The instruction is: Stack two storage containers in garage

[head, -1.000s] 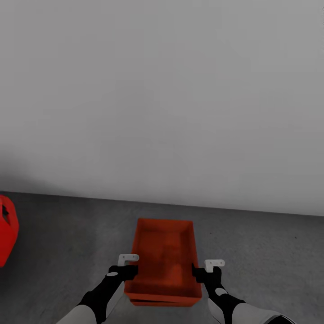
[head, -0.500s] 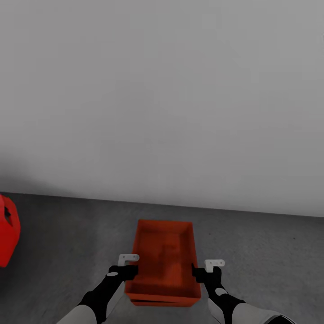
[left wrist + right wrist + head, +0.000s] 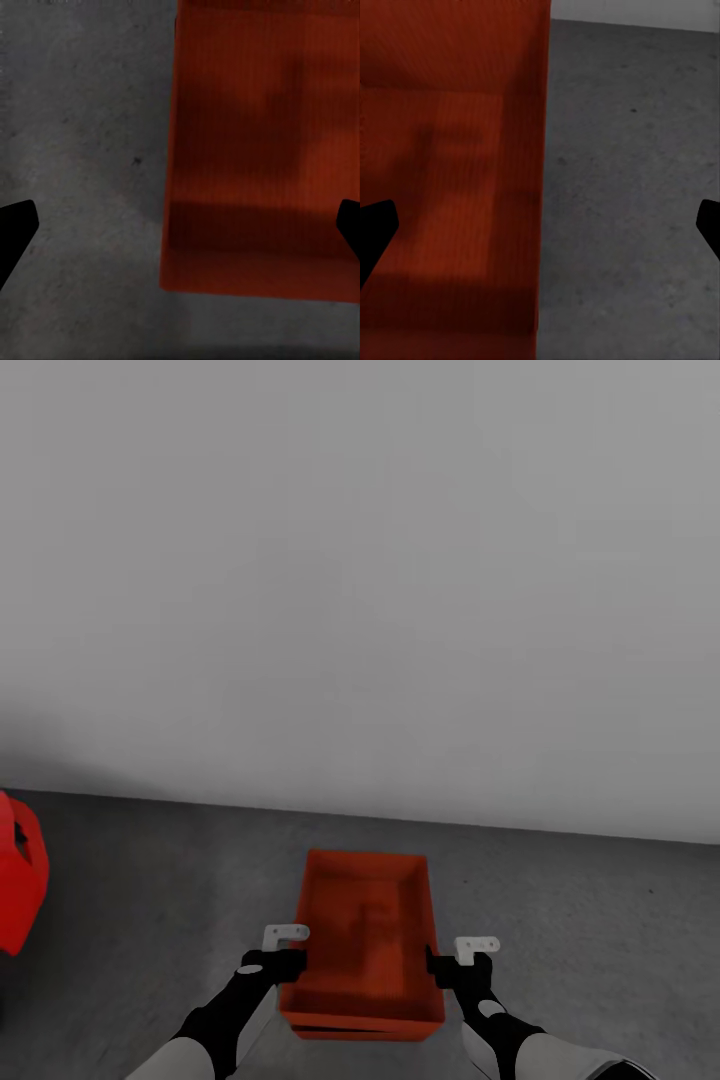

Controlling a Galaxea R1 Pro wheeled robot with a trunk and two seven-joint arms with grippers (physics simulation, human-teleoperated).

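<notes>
Since that's grey concrete under it, are we at the stacking step already?

Looks that way to me. One orange bin [image 3: 365,930] sits on the garage floor [image 3: 150,880], close to the pale wall [image 3: 360,560], and along its near edge I can see a second rim, the lower bin [image 3: 362,1031], poking out beneath it. So I'd judge the stack is made and only the letting go is left.

And the hands?

Both are spread wide and hold nothing. The left hand [image 3: 292,961] straddles the left side wall of the top bin, and the right hand [image 3: 438,966] straddles the right one. From the left wrist, the black fingertips [image 3: 16,229] stand well apart, with the bin's wall between them and untouched. It's the same from the right wrist [image 3: 375,225].

What's next, then?

I'd say lift both hands straight up, clear of the walls, then pull back. Any sideways drag could catch a thin wall and push the top bin off the lower one.

Anything different from a second ago?

Hardly. The hands and bins sit as they did. The red thing at the far left [image 3: 18,870] shows slightly more, but the whole view drifted, so that's the head moving, not the thing itself.
</notes>
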